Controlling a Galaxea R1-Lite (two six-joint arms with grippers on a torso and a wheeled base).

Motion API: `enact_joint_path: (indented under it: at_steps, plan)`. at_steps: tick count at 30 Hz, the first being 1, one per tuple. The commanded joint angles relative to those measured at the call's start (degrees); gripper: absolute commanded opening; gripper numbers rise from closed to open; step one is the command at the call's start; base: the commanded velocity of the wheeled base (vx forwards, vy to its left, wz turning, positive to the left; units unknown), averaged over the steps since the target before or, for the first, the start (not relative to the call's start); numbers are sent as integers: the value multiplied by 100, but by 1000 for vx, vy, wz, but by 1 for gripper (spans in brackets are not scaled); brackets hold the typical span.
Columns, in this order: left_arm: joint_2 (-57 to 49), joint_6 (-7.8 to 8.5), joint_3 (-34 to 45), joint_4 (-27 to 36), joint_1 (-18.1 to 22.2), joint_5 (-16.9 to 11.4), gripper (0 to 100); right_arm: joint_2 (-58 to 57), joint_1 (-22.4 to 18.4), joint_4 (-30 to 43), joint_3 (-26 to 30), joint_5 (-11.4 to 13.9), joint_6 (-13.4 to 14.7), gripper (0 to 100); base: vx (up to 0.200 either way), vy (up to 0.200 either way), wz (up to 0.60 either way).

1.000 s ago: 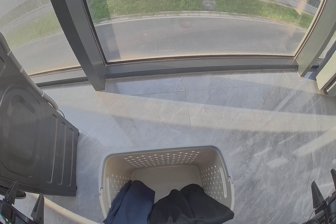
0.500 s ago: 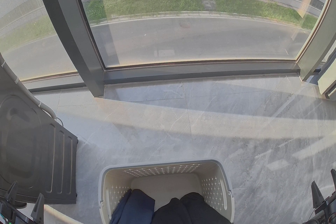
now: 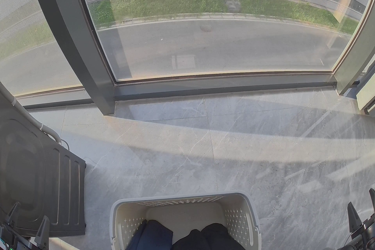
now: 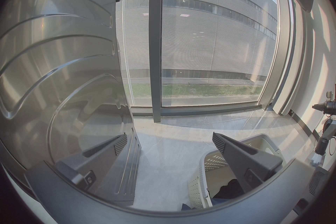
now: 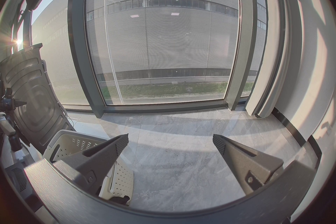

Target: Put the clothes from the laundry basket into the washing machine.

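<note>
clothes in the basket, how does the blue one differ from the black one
The blue garment is navy; the black garment is black. The blue garment lies on the robot's left side of the laundry basket, the black garment on its right. The black garment covers more of the width than the blue garment. Both lie bunched, side by side, at the near end.

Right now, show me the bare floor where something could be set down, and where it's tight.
Widest free patch: the tiled floor between the window frame and the laundry basket, running on to the basket's right. A narrower bare strip lies between the basket and the dark machine panel. Crowded: inside the basket, where navy and black clothes cover the near part.
</note>
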Motion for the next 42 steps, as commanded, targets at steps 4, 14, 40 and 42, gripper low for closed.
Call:
enact_joint_path:
  at_steps: [4, 14, 40, 42]
  plan:
    - [-77, -5, 101, 0, 3, 4, 100, -104, 1, 2, 92, 1, -1, 100, 0, 0, 0]
    - [-77, 3, 101, 0, 3, 4, 100, -104, 1, 2, 92, 1, -1, 100, 0, 0, 0]
    - [-77, -5, 92, 0, 3, 4, 100, -104, 1, 2, 92, 1, -1, 100, -131, 0, 0]
    - [-77, -5, 101, 0, 3, 4, 100, -104, 1, 2, 92, 1, -1, 100, -200, 0, 0]
